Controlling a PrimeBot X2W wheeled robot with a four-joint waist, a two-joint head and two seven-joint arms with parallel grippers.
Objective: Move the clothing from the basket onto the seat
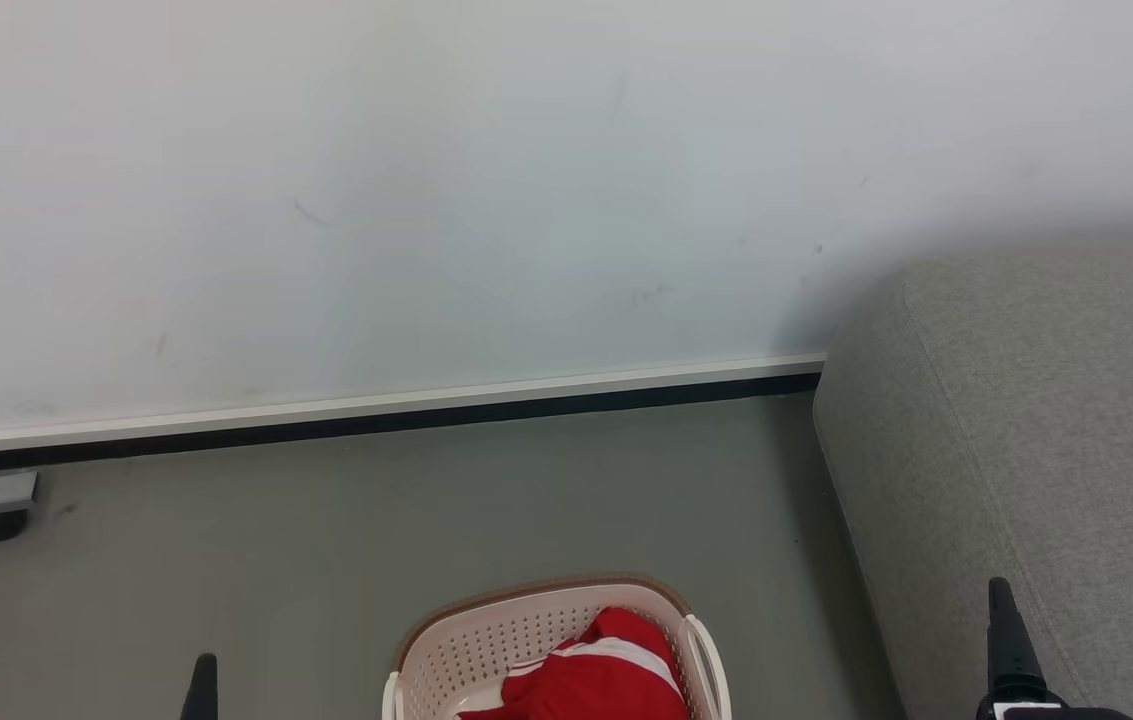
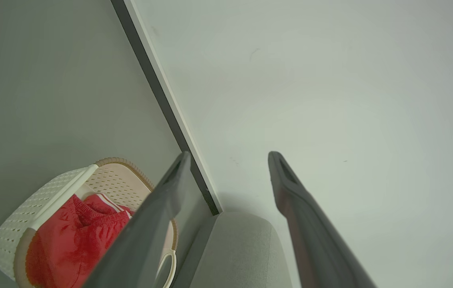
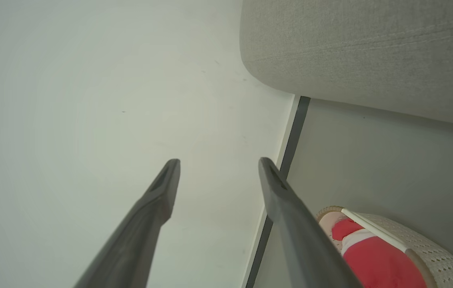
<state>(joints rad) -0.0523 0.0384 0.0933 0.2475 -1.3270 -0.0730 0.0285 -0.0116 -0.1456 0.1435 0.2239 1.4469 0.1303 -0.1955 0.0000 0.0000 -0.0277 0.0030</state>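
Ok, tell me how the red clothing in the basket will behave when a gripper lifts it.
The clothing lies crumpled in the basket, so it will probably hang limp and drape when lifted. It looks like thin fabric, so likely light for its size. Bunched in folds, a pinch may catch just one layer and trail the rest.

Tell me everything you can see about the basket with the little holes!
The basket is cream-white plastic and oval, its walls dotted with rows of little holes. A brown rim runs round the top, and a white loop handle sits on each of two opposite sides. It stands upright on the grey floor, near the grey sofa but apart from it. Inside lies red clothing with white stripes, heaped against its walls. Its near end is cut off in the head view.
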